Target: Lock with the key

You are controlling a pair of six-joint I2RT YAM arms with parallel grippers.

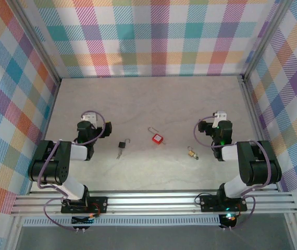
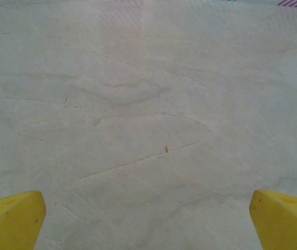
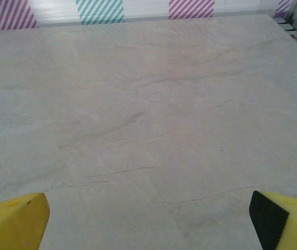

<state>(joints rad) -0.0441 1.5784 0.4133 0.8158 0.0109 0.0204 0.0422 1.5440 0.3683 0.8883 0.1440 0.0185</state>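
Nothing is done yet, we judge. The left gripper [image 2: 148,224] and right gripper [image 3: 148,221] are both spread wide and empty over the bare surface [image 1: 153,99]. We count three padlocks between the arms: black padlock [image 1: 122,144], red padlock [image 1: 158,138] and brass padlock [image 1: 192,153]. What looks like a key [image 1: 119,154] lies against the black one. Grasping, inserting and turning remain.

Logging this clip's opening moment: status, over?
Left gripper open, empty. Right gripper open, empty. Black padlock, red padlock, brass padlock on table, untouched. Nothing blocking.
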